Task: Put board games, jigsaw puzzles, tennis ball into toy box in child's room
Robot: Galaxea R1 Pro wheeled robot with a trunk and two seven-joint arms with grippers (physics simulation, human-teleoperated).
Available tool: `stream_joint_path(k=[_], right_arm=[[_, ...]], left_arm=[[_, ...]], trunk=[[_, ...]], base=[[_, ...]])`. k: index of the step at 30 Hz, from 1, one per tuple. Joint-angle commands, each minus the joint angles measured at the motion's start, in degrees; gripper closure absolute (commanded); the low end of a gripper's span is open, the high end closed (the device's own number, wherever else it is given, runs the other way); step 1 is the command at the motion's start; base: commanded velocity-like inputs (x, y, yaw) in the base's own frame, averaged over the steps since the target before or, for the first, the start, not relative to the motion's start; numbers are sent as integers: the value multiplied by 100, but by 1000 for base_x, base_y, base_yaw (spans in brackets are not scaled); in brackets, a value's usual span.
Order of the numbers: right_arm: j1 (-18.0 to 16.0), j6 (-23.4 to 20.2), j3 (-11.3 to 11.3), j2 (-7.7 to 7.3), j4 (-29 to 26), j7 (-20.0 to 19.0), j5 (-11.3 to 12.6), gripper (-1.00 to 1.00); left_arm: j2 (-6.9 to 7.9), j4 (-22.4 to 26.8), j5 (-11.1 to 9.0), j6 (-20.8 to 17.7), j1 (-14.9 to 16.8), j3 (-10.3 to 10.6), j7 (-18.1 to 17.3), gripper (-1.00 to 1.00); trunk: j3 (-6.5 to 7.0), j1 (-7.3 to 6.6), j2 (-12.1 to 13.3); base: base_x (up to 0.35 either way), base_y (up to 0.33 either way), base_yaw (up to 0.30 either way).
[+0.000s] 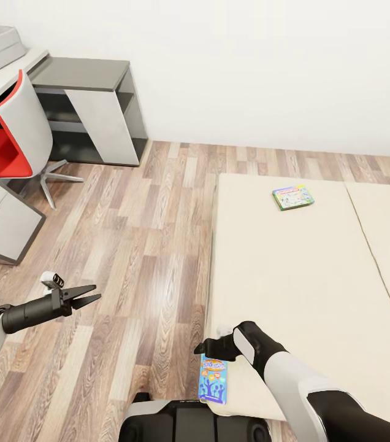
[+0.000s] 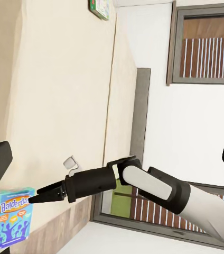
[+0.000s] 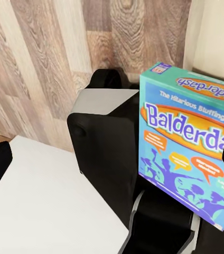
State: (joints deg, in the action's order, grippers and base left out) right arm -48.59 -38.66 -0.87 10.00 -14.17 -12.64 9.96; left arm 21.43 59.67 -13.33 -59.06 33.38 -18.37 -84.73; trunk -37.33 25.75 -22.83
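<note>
head: green-bordered game (image 1: 294, 197) on bed (image 1: 293, 294) | right wrist: "Balderdash" box (image 3: 188, 159)

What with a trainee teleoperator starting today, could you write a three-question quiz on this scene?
1. True or false: the right gripper is shut on the blue board game.
2. Where does the green-bordered board game lie? A) on the floor B) on the bed C) on the red chair
3. Which surface does the open left gripper hang over?

Key:
1. False. Its fingers are spread, with the box just ahead of them at the bed's near edge.
2. B.
3. The wood-plank floor.
</note>
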Motion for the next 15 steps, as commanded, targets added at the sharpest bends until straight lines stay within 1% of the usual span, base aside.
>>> stream_joint_path(k=[1,6,11,15], right_arm=[[-1,-28,-10,0,-7,7,29,-100],[-1,-28,-10,0,-7,7,30,-100],[-1,-28,-10,0,-7,7,25,-100],[-1,-28,-10,0,-7,7,24,-100]], left_arm=[[2,1,-3,-60,2,0,-18,-100],[2,1,-2,-61,2,0,-18,-100],[2,1,-3,-61,2,0,-18,-100],[2,1,-2,-61,2,0,-18,-100]], trunk=[[-7,3,-9],[-7,3,-9],[1,3,-9],[4,3,-9]], base=[[0,0,0],[0,0,-16],[0,0,-128],[0,0,-68]])
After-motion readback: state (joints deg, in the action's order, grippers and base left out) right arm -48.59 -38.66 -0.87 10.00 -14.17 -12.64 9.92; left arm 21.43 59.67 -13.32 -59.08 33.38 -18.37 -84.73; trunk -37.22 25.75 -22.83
